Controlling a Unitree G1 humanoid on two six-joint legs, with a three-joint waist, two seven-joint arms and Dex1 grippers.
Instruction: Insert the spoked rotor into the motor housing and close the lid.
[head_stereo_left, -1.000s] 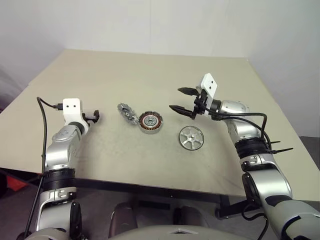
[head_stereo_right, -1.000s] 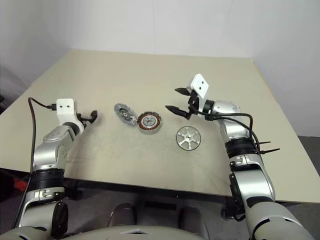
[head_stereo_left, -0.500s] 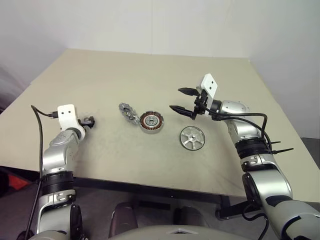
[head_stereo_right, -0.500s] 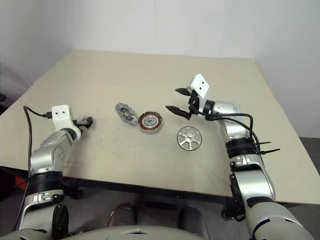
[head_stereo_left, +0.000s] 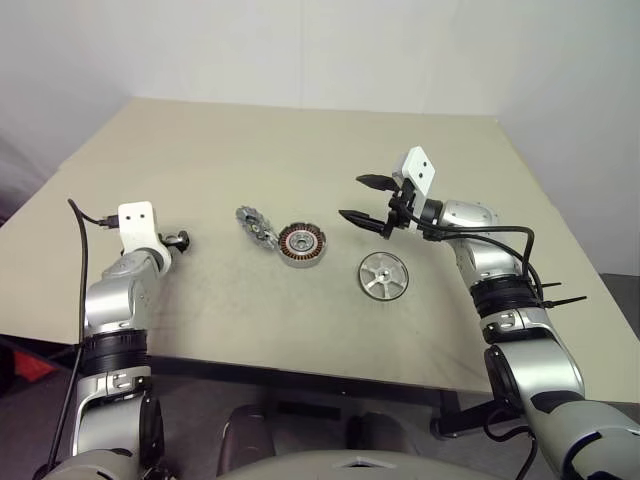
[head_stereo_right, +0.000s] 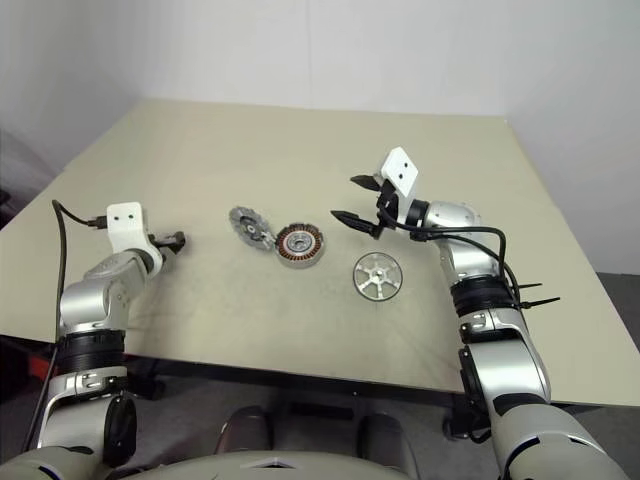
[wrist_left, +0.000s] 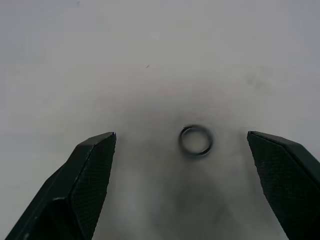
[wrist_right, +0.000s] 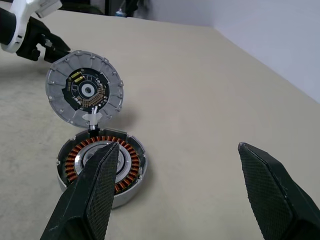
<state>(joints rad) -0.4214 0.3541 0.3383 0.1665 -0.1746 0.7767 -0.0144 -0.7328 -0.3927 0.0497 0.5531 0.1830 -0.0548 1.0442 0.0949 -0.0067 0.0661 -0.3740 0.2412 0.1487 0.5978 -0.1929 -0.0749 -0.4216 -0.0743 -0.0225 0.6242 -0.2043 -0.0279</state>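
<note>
The motor housing (head_stereo_left: 302, 244), a silver-grey ring with copper windings, lies mid-table and is open on top (wrist_right: 100, 165). The lid (head_stereo_left: 254, 225) leans tilted at its far-left edge, its circuit face (wrist_right: 85, 92) showing, joined to the housing by short wires. The spoked rotor (head_stereo_left: 384, 276), a flat silver disc, lies flat on the table to the right of the housing. My right gripper (head_stereo_left: 352, 198) hovers open and level just right of the housing and above the rotor, holding nothing. My left gripper (head_stereo_left: 179, 240) is open and empty low over the table, well left of the lid.
A small dark ring (wrist_left: 195, 140) lies on the table between my left fingers (wrist_left: 95, 170). The beige table (head_stereo_left: 300, 150) has wide bare room behind and in front of the parts. A black cable hangs off my left wrist.
My left gripper has tipped downward and drawn slightly left and lower. The right arm, housing, lid and rotor have not moved.
</note>
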